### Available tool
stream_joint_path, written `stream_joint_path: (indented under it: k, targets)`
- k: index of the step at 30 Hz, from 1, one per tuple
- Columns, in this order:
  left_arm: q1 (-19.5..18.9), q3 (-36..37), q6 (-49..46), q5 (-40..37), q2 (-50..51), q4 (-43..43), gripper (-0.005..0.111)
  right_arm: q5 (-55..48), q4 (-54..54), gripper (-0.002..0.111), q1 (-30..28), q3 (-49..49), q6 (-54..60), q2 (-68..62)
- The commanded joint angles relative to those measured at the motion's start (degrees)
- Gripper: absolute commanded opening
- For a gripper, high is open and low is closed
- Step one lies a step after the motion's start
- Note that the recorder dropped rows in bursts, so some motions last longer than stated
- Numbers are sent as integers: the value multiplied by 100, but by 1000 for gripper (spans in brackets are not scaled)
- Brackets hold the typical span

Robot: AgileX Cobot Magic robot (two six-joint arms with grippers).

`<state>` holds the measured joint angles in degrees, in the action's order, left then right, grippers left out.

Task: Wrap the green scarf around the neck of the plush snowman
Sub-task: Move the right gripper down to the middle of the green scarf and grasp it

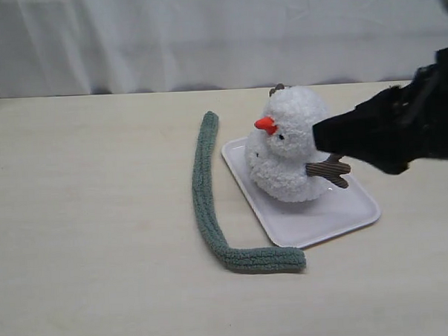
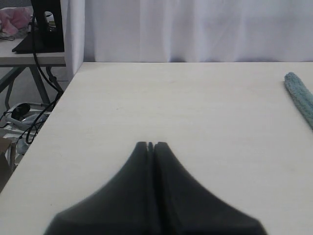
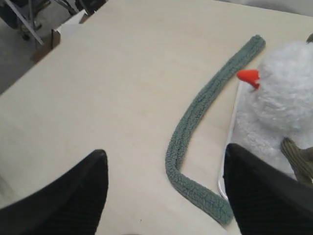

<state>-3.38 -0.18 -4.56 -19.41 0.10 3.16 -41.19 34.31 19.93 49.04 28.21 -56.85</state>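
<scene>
The snowman (image 1: 290, 146) is seen upright on a white tray (image 1: 338, 219), its orange nose turned to the left of the exterior view; the green scarf (image 1: 207, 206) is laid flat on the table (image 1: 85, 219) just beside the tray, bent along its front edge, and is not yet wound round the neck (image 1: 283, 154); the right gripper (image 1: 318, 138) is held with jaws apart, high above the table; the left gripper (image 2: 150, 145) is closed on nothing above bare table.

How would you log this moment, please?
green scarf: on table | plush snowman: on tray | left pincer: shut | right pincer: open
</scene>
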Motion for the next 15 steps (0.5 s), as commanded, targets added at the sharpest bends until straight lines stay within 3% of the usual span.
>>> stream_joint_path:
  k: [1, 5, 15]
  targets:
    - [-27, 18, 15, 89, -10, -6, 0, 854, -2217, 63, 1275, 28, -2268, -676]
    - [-27, 18, 15, 89, -10, -6, 0, 1109, -3469, 63, 1988, 59, -3602, -1409]
    - [-27, 18, 15, 89, -10, -6, 0, 1079, -3353, 63, 2556, 1356, -3676, -3625]
